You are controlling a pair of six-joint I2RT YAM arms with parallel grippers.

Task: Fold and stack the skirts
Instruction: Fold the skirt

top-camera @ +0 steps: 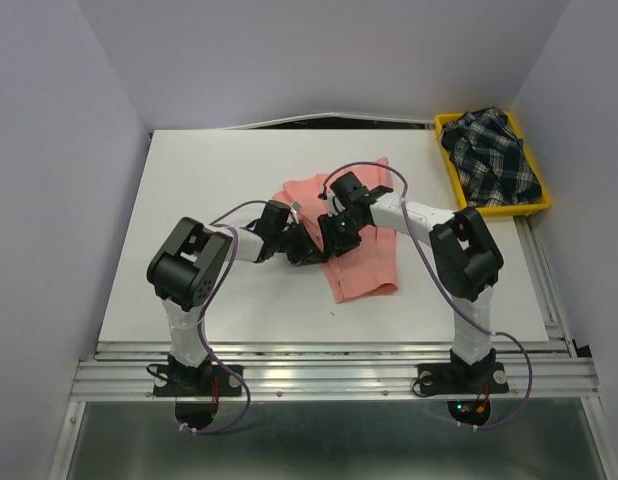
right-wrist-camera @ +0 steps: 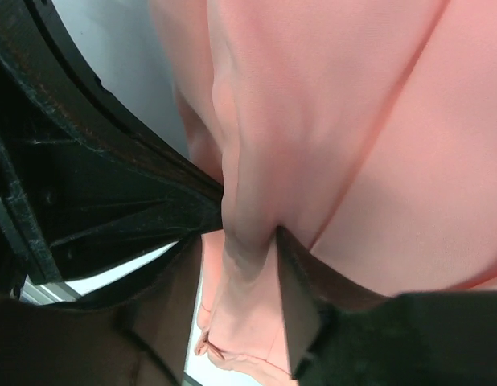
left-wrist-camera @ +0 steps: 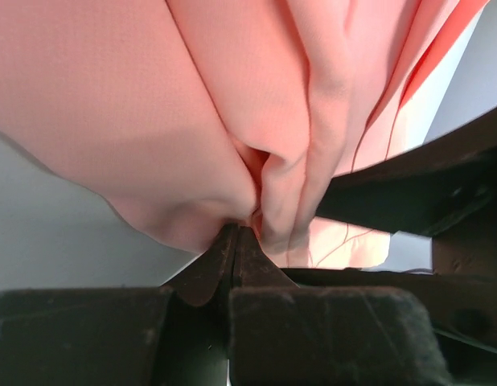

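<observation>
Left gripper [left-wrist-camera: 236, 233] and right gripper [right-wrist-camera: 252, 241]: we are clamping both on bunched folds of the pink skirt [top-camera: 364, 265] on the table [top-camera: 209, 190]; the plaid skirt [top-camera: 492, 158] is lying in the tray [top-camera: 542, 205]. Risk: the left's thin pinch slipping under the cloth's weight, spoiling the fold.

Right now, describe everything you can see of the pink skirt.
The salmon-pink skirt is soft, matte, finely woven cloth with long pleat-like folds. It lies in the middle of the white table, one end spread flat toward the near edge, the rest bunched under the two arms. The left gripper is shut on a puckered fold, and the right gripper is closing on another ridge of the cloth, which drapes loosely around both grips. Its waistband cannot be made out.
</observation>
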